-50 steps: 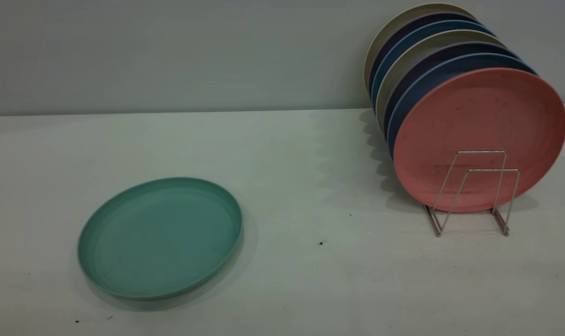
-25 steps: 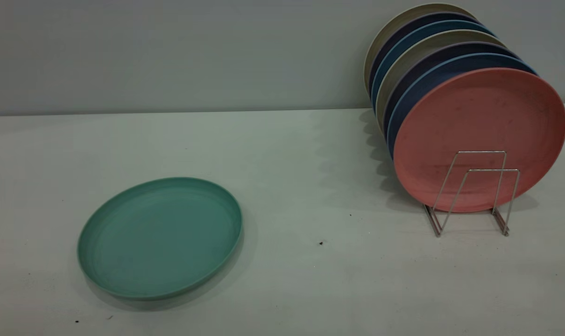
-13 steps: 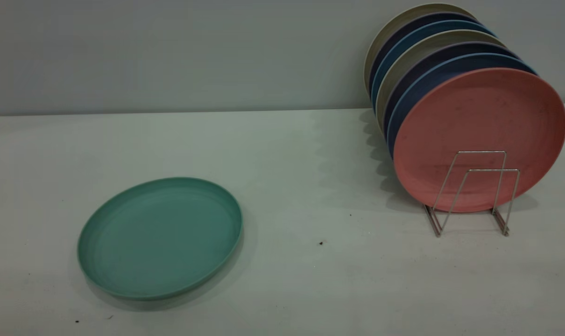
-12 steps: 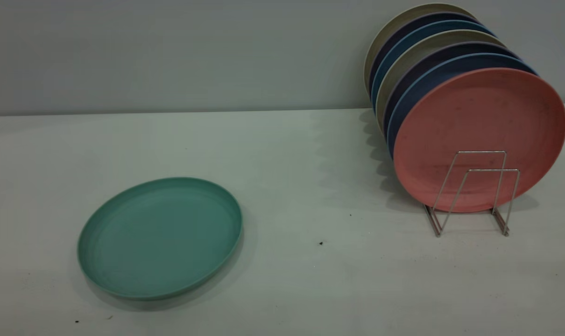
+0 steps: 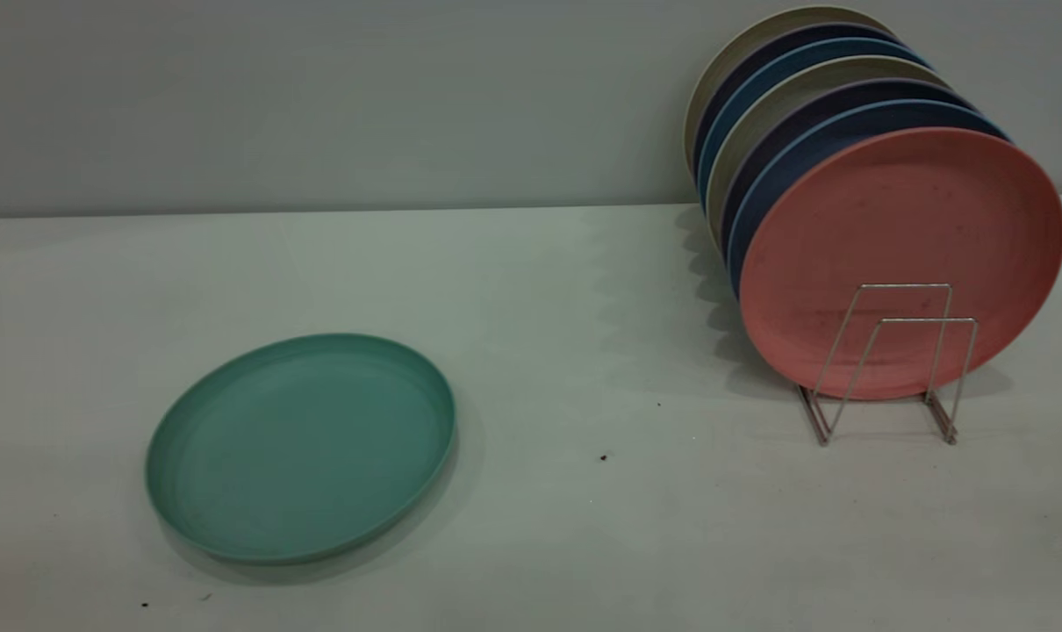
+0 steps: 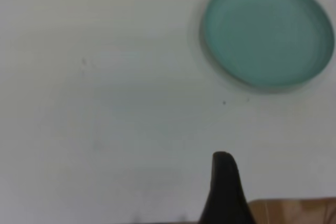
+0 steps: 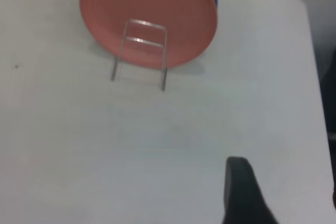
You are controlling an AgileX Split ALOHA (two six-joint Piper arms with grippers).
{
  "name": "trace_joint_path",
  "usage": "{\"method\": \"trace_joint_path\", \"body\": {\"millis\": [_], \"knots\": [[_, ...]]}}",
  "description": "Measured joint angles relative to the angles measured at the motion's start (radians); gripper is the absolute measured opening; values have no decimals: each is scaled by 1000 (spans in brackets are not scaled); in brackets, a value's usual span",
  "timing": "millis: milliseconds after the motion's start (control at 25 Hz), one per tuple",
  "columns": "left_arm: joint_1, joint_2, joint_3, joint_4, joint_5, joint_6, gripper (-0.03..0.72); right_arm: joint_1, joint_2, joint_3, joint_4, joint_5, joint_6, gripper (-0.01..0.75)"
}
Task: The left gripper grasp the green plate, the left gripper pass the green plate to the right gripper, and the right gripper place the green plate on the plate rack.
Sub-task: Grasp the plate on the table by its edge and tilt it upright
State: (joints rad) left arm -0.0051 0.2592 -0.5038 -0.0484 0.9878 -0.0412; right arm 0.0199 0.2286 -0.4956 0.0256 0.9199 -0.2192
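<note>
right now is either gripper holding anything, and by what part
Nothing is held. The green plate lies flat on the table, untouched, well apart from the left gripper. The right gripper is short of the plate rack.

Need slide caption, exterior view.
Round teal-green plate flat on table; salmon-pink plate fronts stack in wire rack.

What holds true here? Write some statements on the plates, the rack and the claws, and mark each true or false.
1. The green plate lies flat on the table. True.
2. A claw grips the green plate. False: nothing touches it; neither claw shows in the exterior view.
3. The pink plate stands at the front of the rack. True.
4. The rack's two front wire loops hold a plate between them. False: that gap is free.
5. Every plate in the rack is blue. False: pink and beige ones stand there too.
</note>
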Motion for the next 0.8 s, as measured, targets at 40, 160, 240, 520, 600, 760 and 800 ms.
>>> {"method": "trace_joint_path", "body": {"millis": [40, 160, 240, 520, 600, 760, 800], "knots": [[0, 51, 0, -1, -21, -3, 567, 0, 36, 0, 7, -20, -4, 423], [0, 201, -13, -15, -78, -4, 567, 0, 155, 0, 51, -84, -15, 423], [0, 298, -30, -16, -128, -4, 567, 0, 226, 0, 75, -127, -29, 425], [0, 637, -124, -15, -296, -3, 567, 0, 481, -1, 150, -286, -70, 425], [0, 728, -144, -16, -354, -3, 567, 0, 556, -17, 175, -299, -92, 425], [0, 868, -166, -18, -431, -3, 567, 0, 684, -90, 210, -310, -150, 425], [0, 897, -168, -18, -446, -3, 567, 0, 716, -114, 215, -312, -159, 425]]}}
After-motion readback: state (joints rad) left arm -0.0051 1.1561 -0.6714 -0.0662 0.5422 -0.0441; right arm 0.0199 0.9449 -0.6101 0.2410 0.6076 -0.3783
